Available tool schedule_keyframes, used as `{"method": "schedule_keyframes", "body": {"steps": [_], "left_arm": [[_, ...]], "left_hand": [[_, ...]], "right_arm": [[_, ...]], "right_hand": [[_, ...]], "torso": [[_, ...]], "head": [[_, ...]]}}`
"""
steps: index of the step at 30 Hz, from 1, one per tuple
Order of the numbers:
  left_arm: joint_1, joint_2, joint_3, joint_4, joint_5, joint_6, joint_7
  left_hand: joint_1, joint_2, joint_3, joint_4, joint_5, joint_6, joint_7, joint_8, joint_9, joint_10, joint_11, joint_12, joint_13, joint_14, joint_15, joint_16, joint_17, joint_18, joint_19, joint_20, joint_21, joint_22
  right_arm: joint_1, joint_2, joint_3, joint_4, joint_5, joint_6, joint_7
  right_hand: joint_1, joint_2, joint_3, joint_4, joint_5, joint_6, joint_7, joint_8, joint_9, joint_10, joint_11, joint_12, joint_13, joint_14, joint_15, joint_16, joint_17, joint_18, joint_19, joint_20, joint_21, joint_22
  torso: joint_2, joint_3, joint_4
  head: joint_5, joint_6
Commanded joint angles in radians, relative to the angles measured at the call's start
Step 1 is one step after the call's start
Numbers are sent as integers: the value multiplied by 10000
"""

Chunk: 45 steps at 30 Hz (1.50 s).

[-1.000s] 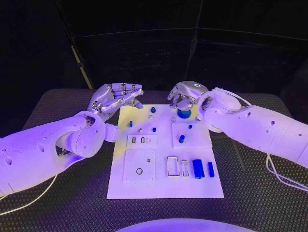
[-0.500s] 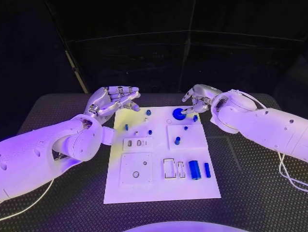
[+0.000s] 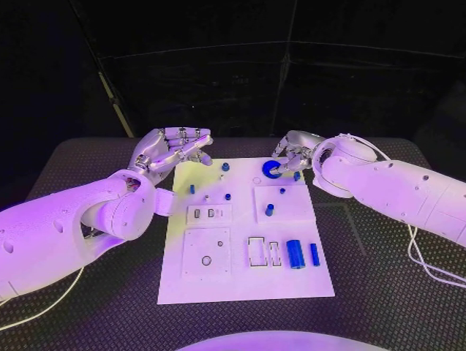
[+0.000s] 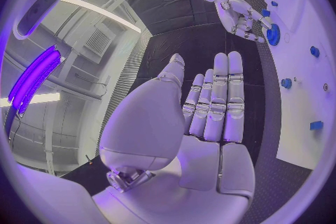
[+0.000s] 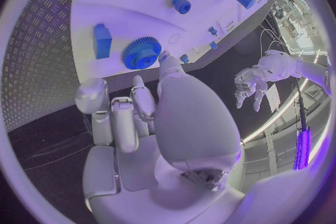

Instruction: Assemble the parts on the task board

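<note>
Right hand (image 3: pixel 292 152) hovers at the far right corner of the task board (image 3: pixel 243 281), fingers curled, holding nothing; blue gear (image 5: pixel 142 52) lies on the board just beyond its fingertips. Left hand (image 3: pixel 172 149) off the board's far left corner, fingers straight, empty.

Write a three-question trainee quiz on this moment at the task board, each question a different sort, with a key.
1. True or false: the left hand holds a blue part.
2. Which thing lies nearest the right hand?
A. the round blue toothed gear
B. the long blue cylinder
C. the empty rectangular slot
3. Fill in: the gear sits on the white plastic task board at its ___ end, as seen from the robot.

Key: 1 false, its fingers are bare; 2 A; 3 far.
</note>
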Motion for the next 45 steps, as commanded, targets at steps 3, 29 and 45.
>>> {"method": "schedule_keyframes", "body": {"steps": [3,29,45], "left_arm": [[17,28,11,-16,31,90,19],[17,65,11,-79,31,113,8],[16,62,11,-91,31,120,1]], "left_hand": [[-19,114,-61,14,13,49,-14,-64,-13,27,29,-33,-13,-47,12,48,11,26,-84,15,48,17],[-19,114,-61,14,13,49,-14,-64,-13,27,29,-33,-13,-47,12,48,11,26,-84,15,48,17],[-15,131,-70,1,13,74,-22,-75,-9,55,23,-46,-8,-53,9,56,50,30,-100,16,71,30]], "right_arm": [[20,106,5,-91,-96,445,-37],[13,272,1,-256,-1117,672,31],[1,335,-1,-87,-1288,-292,404]], "right_hand": [[177,46,92,-53,273,50,-33,116,15,182,-7,334,371,778,47,81,1296,-180,45,44,78,91],[641,391,397,-676,-70,440,-106,400,-25,576,-71,1154,1306,825,-4,182,1560,-229,150,-5,257,384],[849,864,1322,-1232,-787,1117,-209,491,-40,1018,-160,1822,2065,873,-68,272,1807,-280,300,-50,455,720]], "torso": [[-6,9,-11],[2,21,-2],[2,28,3]], "head": [[-1,-54],[-9,-125],[-18,-133]]}}
